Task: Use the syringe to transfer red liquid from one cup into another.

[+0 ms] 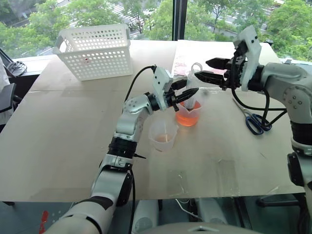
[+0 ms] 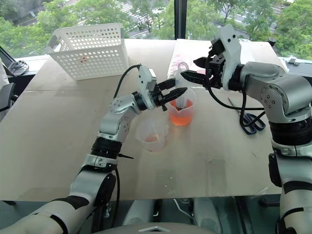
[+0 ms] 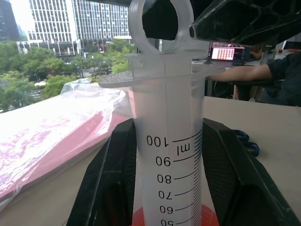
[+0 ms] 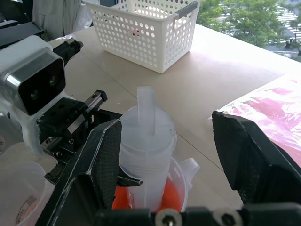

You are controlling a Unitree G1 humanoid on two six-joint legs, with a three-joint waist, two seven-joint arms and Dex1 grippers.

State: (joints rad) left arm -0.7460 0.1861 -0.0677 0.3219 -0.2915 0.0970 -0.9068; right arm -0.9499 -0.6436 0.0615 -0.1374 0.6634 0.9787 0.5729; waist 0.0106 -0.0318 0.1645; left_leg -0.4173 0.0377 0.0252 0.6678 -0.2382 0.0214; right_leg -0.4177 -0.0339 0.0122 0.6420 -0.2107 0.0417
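Left eye view: left gripper (image 1: pixel 181 95) clamps the syringe (image 1: pixel 194 90) upright in the larger beaker (image 1: pixel 188 113); right gripper (image 1: pixel 213 69), jaws apart, brackets its plunger ring. Off-centre closing could tip the beaker.

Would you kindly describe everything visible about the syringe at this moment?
The syringe is translucent plastic with a printed black ml scale, a flange and a ring-shaped plunger end. It stands upright, its lower end inside the larger beaker of orange-red liquid. The left gripper clamps its barrel; the right gripper hangs open around its top.
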